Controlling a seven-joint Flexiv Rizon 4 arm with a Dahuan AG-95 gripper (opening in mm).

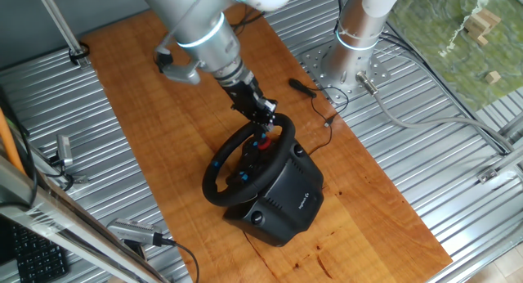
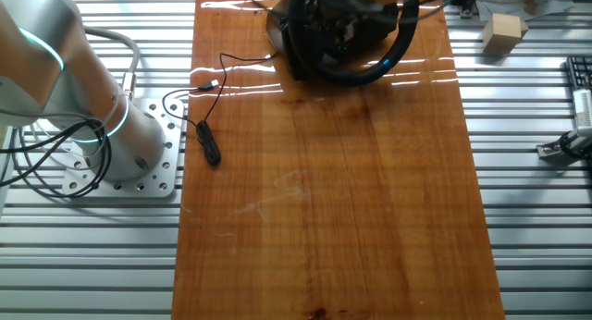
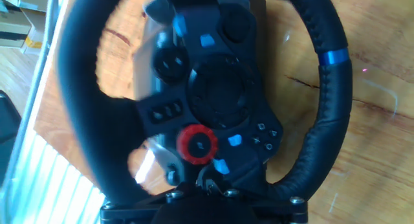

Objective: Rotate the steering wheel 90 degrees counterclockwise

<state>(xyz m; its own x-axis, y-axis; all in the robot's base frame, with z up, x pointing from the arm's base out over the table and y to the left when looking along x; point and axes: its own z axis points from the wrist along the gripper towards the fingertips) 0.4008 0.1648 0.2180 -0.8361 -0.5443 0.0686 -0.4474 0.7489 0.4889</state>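
The black steering wheel (image 1: pixel 245 156) stands on its boxy black base (image 1: pixel 282 201) on the wooden board, its face turned up and to the left. A blue mark (image 1: pixel 216 163) sits on the left of its rim. My gripper (image 1: pixel 265 129) reaches down from the upper left, its tips inside the rim by the hub with the red knob. In the hand view the hub (image 3: pixel 213 101), the red knob (image 3: pixel 197 144) and the blue rim mark (image 3: pixel 336 56) fill the frame. My gripper (image 3: pixel 207 183) shows at the bottom edge, jaws close together. In the other fixed view the wheel (image 2: pixel 356 38) is at the far edge.
A tied-up bundle of black cable (image 1: pixel 302 87) lies on the board near the arm's base plate (image 1: pixel 339 66); it also shows in the other fixed view (image 2: pixel 211 146). A wooden block (image 2: pixel 504 31) sits off the board. Ribbed metal tabletop (image 1: pixel 409 136) surrounds the board.
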